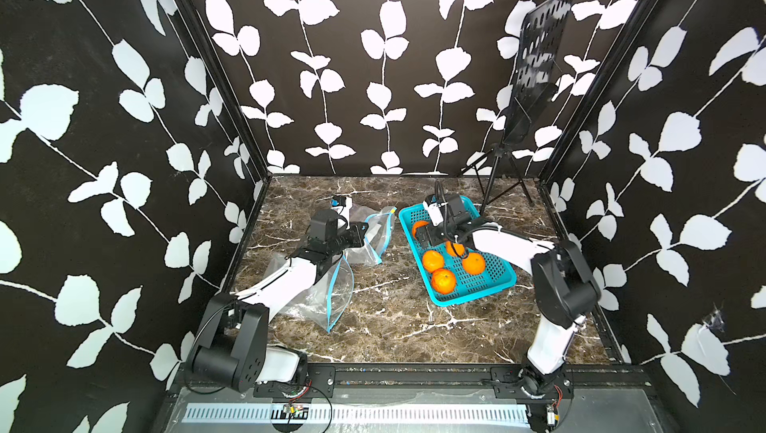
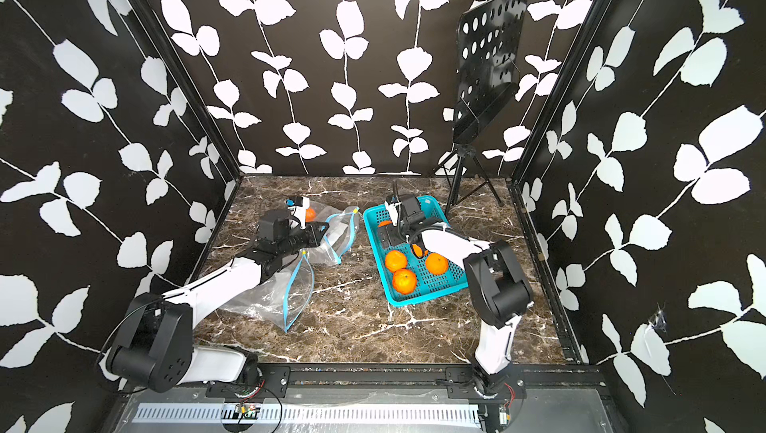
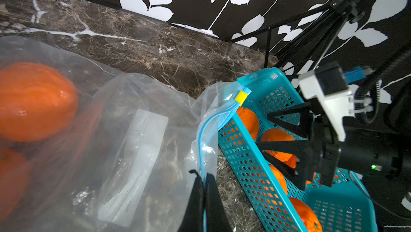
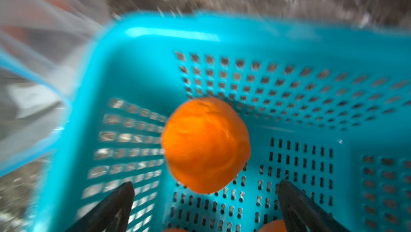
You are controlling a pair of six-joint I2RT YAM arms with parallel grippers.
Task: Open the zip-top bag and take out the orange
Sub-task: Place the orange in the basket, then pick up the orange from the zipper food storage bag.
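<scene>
orange sits in the far end of the teal basket, just ahead of the right fingers, which are spread wide with nothing in them. blurry, so can't say if it's resting yet. left fingers are pressed together on the zip-top bag rim, just beside the basket; second orange inside, nearer the left arm.

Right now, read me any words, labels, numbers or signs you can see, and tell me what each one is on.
No text here can be read.
On the zip-top bag, the white label panel: faint print, too blurred to read.
On the rim of the teal basket, a small square sticker: too small to read.
</scene>
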